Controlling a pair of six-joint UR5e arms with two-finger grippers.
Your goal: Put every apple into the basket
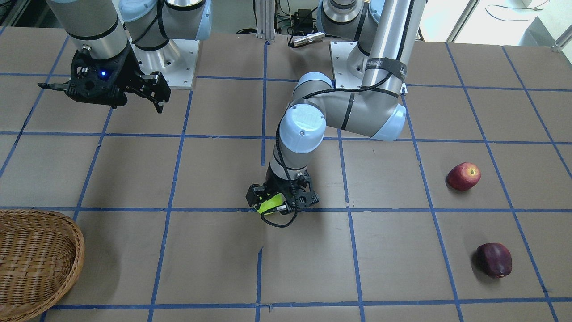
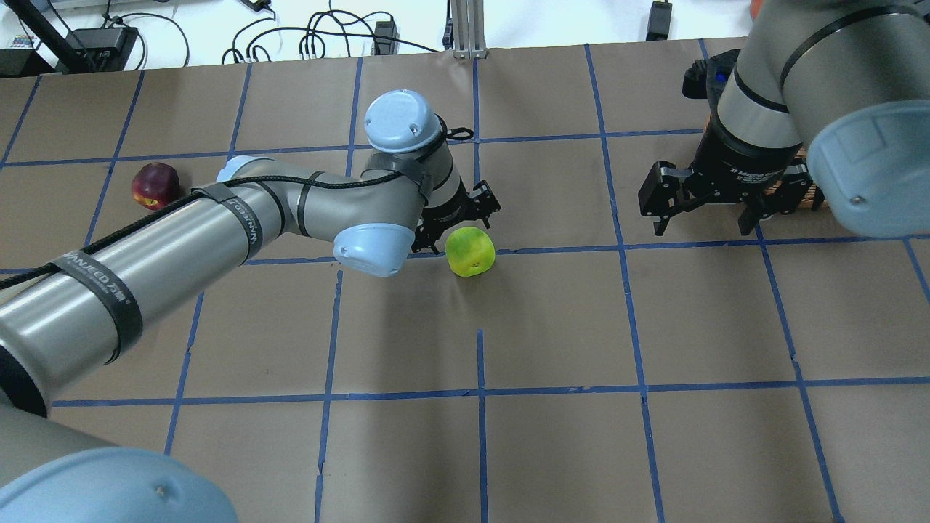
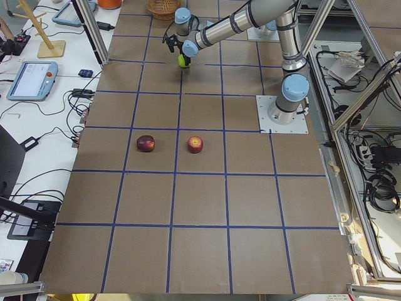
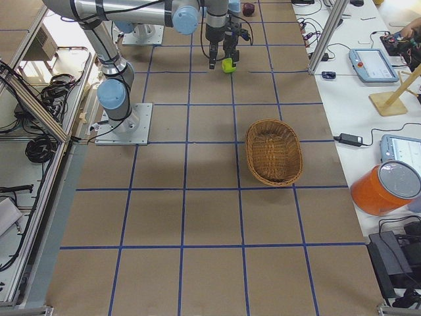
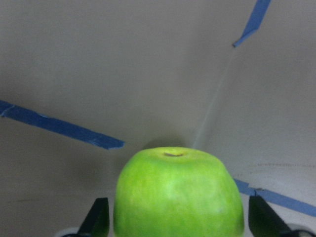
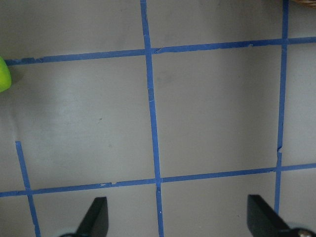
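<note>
Above the tabletop (image 5: 98, 74), the left gripper (image 5: 177, 222) moves spread at three and nine o'clock of the green apple (image 5: 178, 190); it should close evenly.

1. Table (image 4: 210, 217), topped with brown paper, gridded in blue tape (image 4: 158, 189).
2. Beside the table's operator-side edge: a white bench (image 4: 358, 118) bearing a teach pendant (image 4: 373, 64), a wooden stand (image 4: 391, 99) and an orange lidded tub (image 4: 385, 189).
3. Beside the table's opposite edge: a tangle of black cables (image 4: 41, 146).

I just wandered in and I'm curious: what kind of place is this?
Most likely a robotics lab. Two robot arms are bolted to a table gridded with blue tape, and a side bench holds touchscreen tablets and cables.
</note>
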